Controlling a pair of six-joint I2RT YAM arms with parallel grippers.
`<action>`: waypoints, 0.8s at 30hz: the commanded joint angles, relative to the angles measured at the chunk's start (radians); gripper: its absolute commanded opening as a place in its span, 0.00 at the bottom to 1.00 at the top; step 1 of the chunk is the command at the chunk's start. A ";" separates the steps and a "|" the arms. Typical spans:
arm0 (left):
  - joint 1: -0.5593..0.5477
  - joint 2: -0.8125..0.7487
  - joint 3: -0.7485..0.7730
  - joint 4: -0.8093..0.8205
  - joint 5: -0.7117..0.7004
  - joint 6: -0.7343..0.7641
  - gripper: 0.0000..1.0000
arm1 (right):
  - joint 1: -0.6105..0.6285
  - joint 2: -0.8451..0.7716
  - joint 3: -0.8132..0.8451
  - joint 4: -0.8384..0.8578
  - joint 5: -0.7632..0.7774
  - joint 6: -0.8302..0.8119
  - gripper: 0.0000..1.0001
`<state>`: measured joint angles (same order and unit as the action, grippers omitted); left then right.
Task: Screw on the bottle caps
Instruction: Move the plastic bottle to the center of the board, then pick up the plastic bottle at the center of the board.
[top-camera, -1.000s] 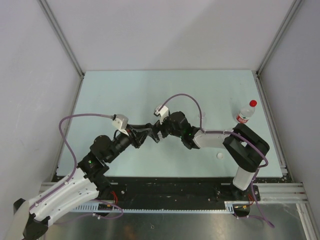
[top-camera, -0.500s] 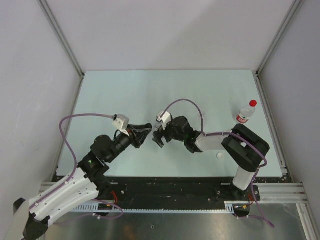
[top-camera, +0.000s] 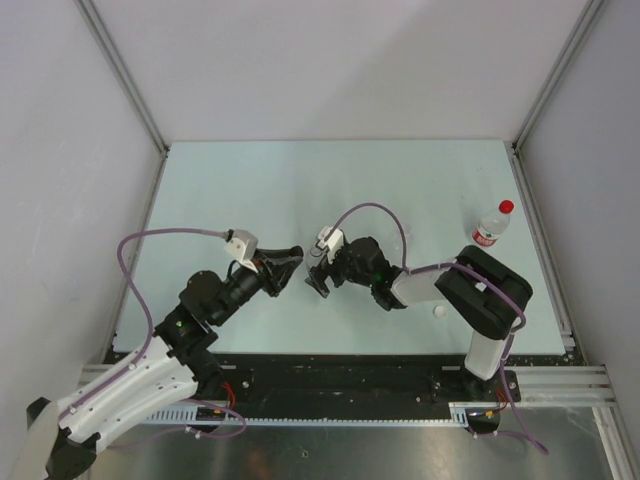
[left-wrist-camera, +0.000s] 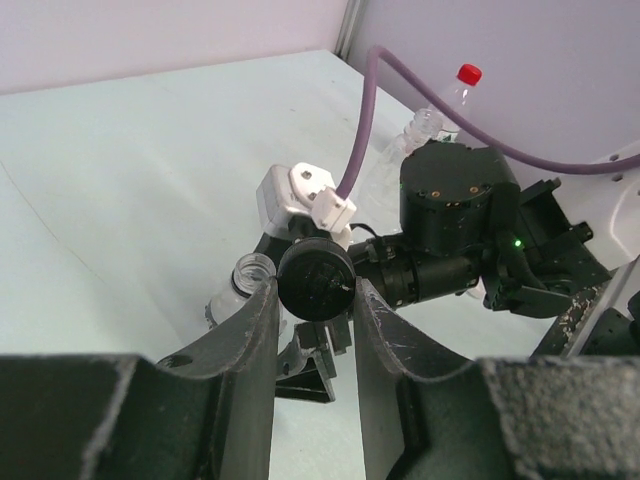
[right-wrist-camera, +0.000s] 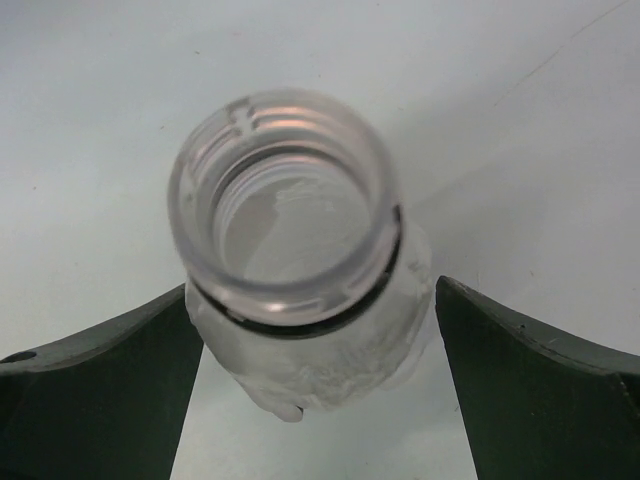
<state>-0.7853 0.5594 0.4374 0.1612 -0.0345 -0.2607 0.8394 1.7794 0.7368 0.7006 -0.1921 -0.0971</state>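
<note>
Top view: left gripper (top-camera: 292, 262) and right gripper (top-camera: 318, 280) face each other mid-frame, both arms bent inward. Left wrist: left gripper pinches round black plastic cap (left-wrist-camera: 316, 283), poised beside the open neck of the small clear plastic bottle (left-wrist-camera: 250, 272), centre frame. Right wrist: fingers (right-wrist-camera: 100, 400) spread either side of bottle, probably to steady it.

matt black plastic on the black cap (left-wrist-camera: 316, 281), finely speckled. dark plastic on the left gripper (left-wrist-camera: 314, 300), fingers (left-wrist-camera: 245, 340) rough and scuffed. clear glossy plastic on the open bottle (right-wrist-camera: 285, 230), moulded thread at the neck. smooth, pale, low-sheen table top (top-camera: 250, 180). smooth purple sheath on the cable (left-wrist-camera: 367, 120). brushed metal on the frame rail (top-camera: 560, 378).
</note>
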 joint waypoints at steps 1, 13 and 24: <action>-0.005 -0.021 0.023 0.021 -0.008 0.028 0.16 | 0.004 0.040 -0.004 0.088 0.003 -0.033 0.98; -0.004 -0.076 -0.003 0.021 -0.030 0.025 0.16 | -0.001 0.122 -0.016 0.249 0.017 -0.033 0.94; -0.004 -0.063 0.004 0.020 -0.063 0.004 0.16 | -0.008 0.200 -0.016 0.373 -0.015 -0.047 0.88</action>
<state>-0.7853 0.4911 0.4374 0.1612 -0.0586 -0.2615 0.8379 1.9427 0.7238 0.9489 -0.1898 -0.1249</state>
